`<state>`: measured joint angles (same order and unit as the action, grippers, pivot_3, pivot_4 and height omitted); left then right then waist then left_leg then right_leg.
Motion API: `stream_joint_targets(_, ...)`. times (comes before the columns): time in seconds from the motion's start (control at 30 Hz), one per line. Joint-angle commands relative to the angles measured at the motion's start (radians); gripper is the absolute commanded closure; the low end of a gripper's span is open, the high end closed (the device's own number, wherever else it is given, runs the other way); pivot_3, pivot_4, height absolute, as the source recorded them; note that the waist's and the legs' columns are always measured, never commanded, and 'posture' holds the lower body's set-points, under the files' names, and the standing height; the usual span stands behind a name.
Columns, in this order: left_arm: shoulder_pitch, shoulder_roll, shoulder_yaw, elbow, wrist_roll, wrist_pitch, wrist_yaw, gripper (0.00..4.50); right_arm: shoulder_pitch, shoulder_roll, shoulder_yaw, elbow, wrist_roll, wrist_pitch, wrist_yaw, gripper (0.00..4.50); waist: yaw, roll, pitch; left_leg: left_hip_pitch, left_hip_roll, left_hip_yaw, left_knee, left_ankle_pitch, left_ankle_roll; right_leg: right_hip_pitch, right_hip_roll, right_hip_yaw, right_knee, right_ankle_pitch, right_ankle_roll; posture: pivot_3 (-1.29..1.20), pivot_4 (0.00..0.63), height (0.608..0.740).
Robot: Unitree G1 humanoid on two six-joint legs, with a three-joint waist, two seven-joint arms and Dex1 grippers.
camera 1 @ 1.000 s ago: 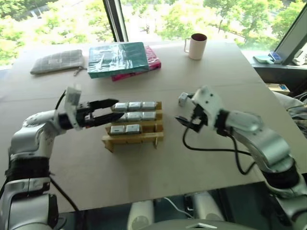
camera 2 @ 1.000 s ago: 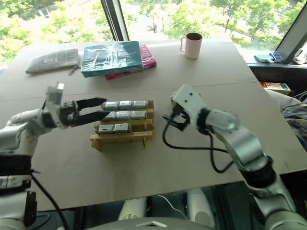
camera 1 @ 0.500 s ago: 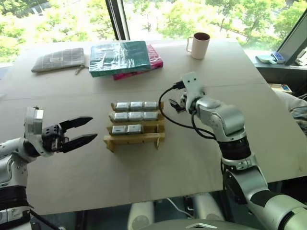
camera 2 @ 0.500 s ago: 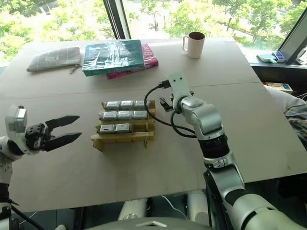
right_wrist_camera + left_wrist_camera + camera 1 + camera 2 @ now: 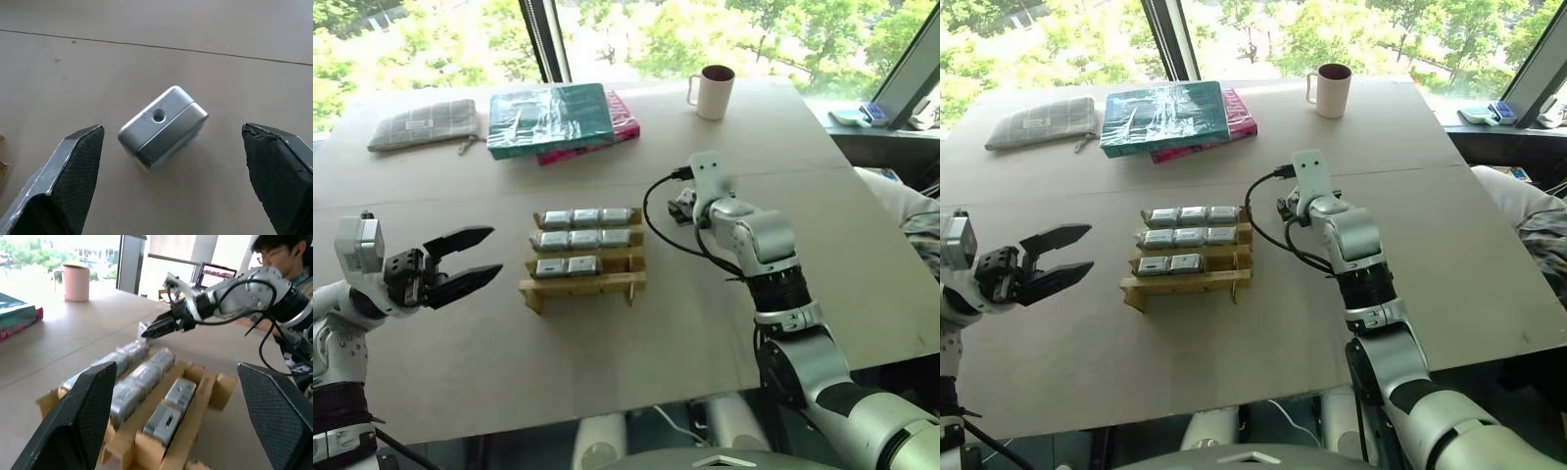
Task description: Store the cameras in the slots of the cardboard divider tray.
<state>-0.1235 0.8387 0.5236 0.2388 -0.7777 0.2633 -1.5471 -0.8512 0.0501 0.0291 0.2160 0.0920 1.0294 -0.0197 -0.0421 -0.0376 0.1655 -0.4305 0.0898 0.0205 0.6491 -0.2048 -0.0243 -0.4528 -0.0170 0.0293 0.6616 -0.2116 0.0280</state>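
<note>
Left eye view gives you a broad tan table set against tall windows with green trees outside. Along its far side sit a pale mug, a teal book stacked on a pink book, and a grey checked pouch. A person's arm shows at the right edge, beyond the table.

The cardboard tray stands near the middle of the table. Eight cameras fill its slots: three in the far row, three in the next, two in the third, with the right slot of that row bare. One loose camera lies on the bare table just to the right of the tray's far corner, turned at an angle.

Your right gripper hangs right over that loose camera with its fingers spread wide on either side, not touching it. Your left gripper sits off to the left of the tray, apart from it, fingers spread and holding nothing.

For room to move, you have open tabletop in front of the tray toward the near edge, and a wide bare stretch to the right of the loose camera. The books and mug are well apart from both grippers.
</note>
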Motion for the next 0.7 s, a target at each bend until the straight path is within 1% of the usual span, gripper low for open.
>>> stream_joint_targets(0.03, 0.003, -0.003, 0.043, -0.058, -0.039, 0.019, 0.025, 0.46, -0.038, -0.002, -0.011, 0.01, -0.005, -0.052, 0.002, 0.0, -0.003, 0.0, 0.0, 0.0, 0.0, 0.0, 0.0, 0.0, 0.0, 0.0, 0.0, 0.0, 0.0, 0.0, 0.0, 0.0, 0.15, 0.74)
stream_joint_targets(0.17, 0.012, -0.014, 0.05, -0.081, -0.046, 0.027, 0.045, 0.46, -0.044, -0.007, -0.008, 0.032, -0.009, -0.072, 0.01, 0.0, -0.003, 0.001, 0.0, 0.001, 0.0, 0.0, -0.001, 0.0, 0.0, 0.0, 0.001, 0.0, 0.0, 0.0, 0.0, 0.0, 0.15, 0.74)
stream_joint_targets(0.2, 0.014, -0.018, 0.051, -0.084, -0.046, 0.026, 0.052, 0.41, -0.048, -0.007, -0.008, 0.043, -0.009, -0.078, 0.014, 0.26, -0.003, 0.001, 0.0, 0.001, 0.0, 0.0, -0.001, 0.0, 0.0, 0.0, 0.001, 0.0, 0.0, 0.0, 0.0, 0.0, 0.15, 0.74)
stream_joint_targets(0.23, 0.017, -0.022, 0.053, -0.087, -0.046, 0.025, 0.057, 0.38, -0.05, -0.007, -0.005, 0.052, -0.009, -0.086, 0.02, 0.43, -0.003, 0.001, 0.0, 0.001, 0.0, 0.0, -0.002, 0.0, 0.0, 0.0, 0.001, 0.0, 0.0, 0.0, 0.0, 0.0, 0.15, 0.74)
stream_joint_targets(0.27, 0.022, -0.026, 0.054, -0.092, -0.046, 0.025, 0.06, 0.38, -0.053, -0.006, -0.002, 0.061, -0.01, -0.093, 0.025, 0.79, -0.003, 0.001, 0.0, 0.001, 0.0, 0.0, -0.001, 0.0, 0.0, 0.0, 0.0, 0.0, 0.0, 0.0, 0.0, 0.0, 0.15, 0.74)
stream_joint_targets(0.3, 0.027, -0.029, 0.055, -0.098, -0.046, 0.025, 0.065, 0.38, -0.057, -0.004, -0.001, 0.072, -0.009, -0.1, 0.029, 1.32, -0.003, 0.001, 0.0, 0.001, 0.0, 0.0, -0.001, 0.0, 0.0, 0.0, 0.0, 0.0, 0.0, 0.0, 0.0, 0.0, 0.15, 0.74)
stream_joint_targets(0.33, 0.031, -0.033, 0.056, -0.103, -0.046, 0.024, 0.069, 0.38, -0.062, -0.004, 0.001, 0.084, -0.01, -0.108, 0.031, 1.61, -0.003, 0.001, 0.0, 0.001, 0.0, 0.0, -0.001, 0.0, 0.0, 0.0, 0.0, 0.0, 0.0, 0.0, 0.0, 0.0, 0.15, 0.74)
stream_joint_targets(0.4, 0.042, -0.039, 0.059, -0.115, -0.047, 0.023, 0.076, 0.38, -0.069, -0.004, 0.004, 0.106, -0.012, -0.119, 0.037, 2.38, -0.003, 0.001, 0.0, 0.001, 0.0, 0.0, -0.002, 0.0, 0.0, 0.0, 0.0, 0.0, 0.0, 0.0, 0.0, 0.0, 0.15, 0.74)
stream_joint_targets(0.43, 0.048, -0.042, 0.06, -0.121, -0.047, 0.022, 0.078, 0.38, -0.071, -0.005, 0.007, 0.11, -0.013, -0.121, 0.041, 2.69, -0.003, 0.001, 0.0, 0.001, 0.0, 0.0, -0.002, 0.0, 0.0, 0.0, 0.0, 0.0, 0.0, 0.0, 0.0, 0.0, 0.15, 0.74)
stream_joint_targets(0.57, 0.059, -0.05, 0.061, -0.139, -0.049, 0.019, 0.09, 0.38, -0.05, -0.028, 0.037, 0.069, -0.021, -0.103, 0.075, 2.69, -0.002, 0.001, 0.0, 0.001, 0.0, -0.001, -0.002, 0.0, 0.0, 0.0, 0.0, 0.0, 0.0, 0.0, 0.0, 0.0, 0.15, 0.74)
stream_joint_targets(0.7, 0.057, -0.065, 0.05, -0.156, -0.049, 0.015, 0.108, 0.38, -0.002, -0.091, 0.104, -0.033, -0.037, -0.076, 0.135, 2.69, 0.0, 0.001, 0.001, 0.0, 0.0, -0.001, -0.002, 0.0, 0.0, 0.0, 0.0, 0.0, -0.001, 0.0, 0.0, 0.0, 0.15, 0.74)
